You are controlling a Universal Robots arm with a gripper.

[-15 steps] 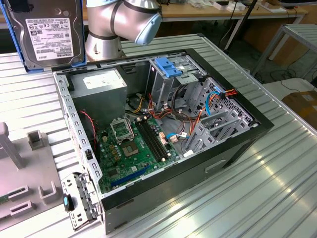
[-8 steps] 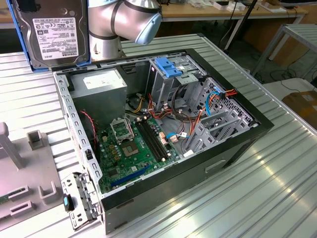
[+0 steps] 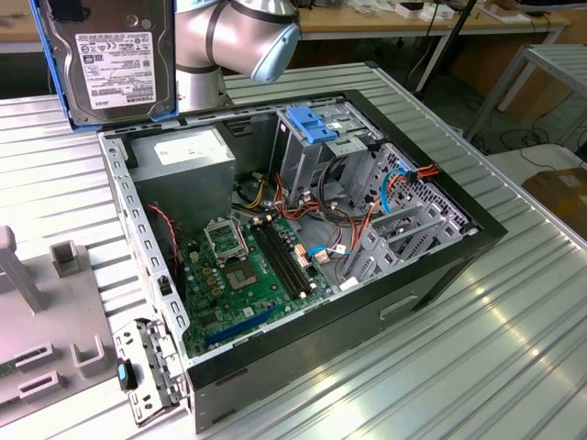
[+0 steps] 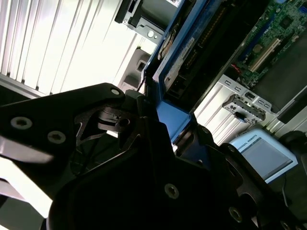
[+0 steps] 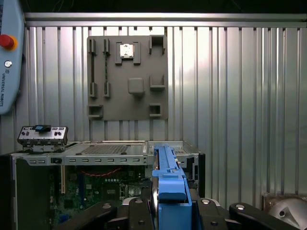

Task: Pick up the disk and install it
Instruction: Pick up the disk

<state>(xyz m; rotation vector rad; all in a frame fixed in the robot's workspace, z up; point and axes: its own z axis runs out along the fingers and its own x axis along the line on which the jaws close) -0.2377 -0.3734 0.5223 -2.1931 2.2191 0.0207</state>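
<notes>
The gripper [image 5: 170,207] grips the disk [image 3: 112,62], holding it upright on edge above the open case [image 3: 408,302]. The drive cage [image 3: 307,151] lies toward the exterior view's right.

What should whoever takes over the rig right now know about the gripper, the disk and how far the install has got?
Gripper: shut on the disk, gripping it from both sides in the first wrist view.
Disk: lifted clear of the table, at the top of the exterior view's left, near the power-supply end of the open computer case. Its label faces the exterior camera.
Done: the pickup.
Left: the install. The disk is not yet in the case or in the drive cage under the light-blue bracket.
</notes>
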